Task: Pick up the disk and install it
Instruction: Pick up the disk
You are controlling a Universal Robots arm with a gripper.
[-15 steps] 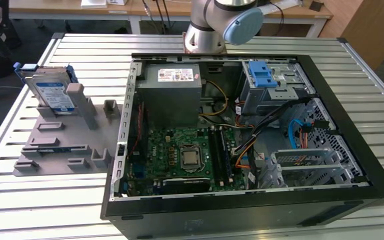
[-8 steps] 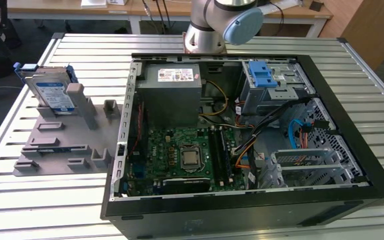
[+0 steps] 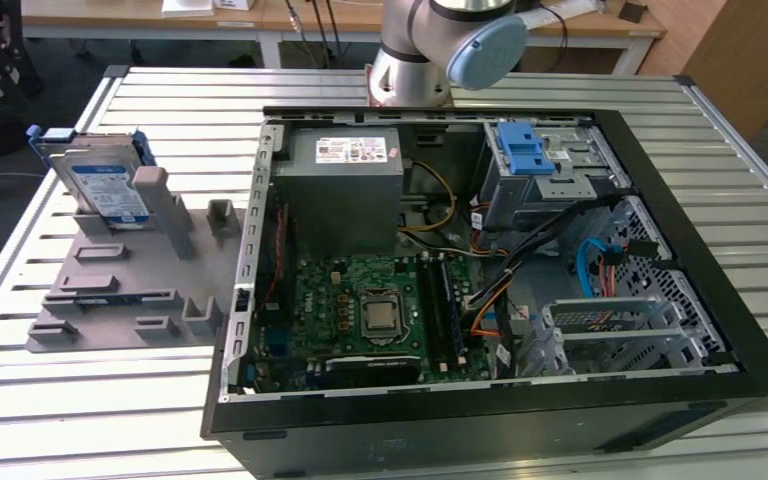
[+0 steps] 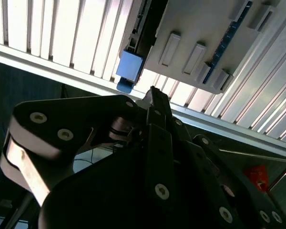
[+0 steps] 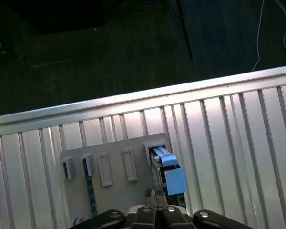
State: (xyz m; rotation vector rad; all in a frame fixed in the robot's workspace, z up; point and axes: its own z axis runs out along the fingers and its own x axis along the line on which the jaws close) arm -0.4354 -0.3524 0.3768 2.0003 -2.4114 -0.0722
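Silver, blue-edged disk [image 3: 101,183] stands on edge.

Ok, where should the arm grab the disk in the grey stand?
Probably grip the disk across its flat faces near the top edge, from above: it stands on edge in the grey stand, whose posts block its lower part.
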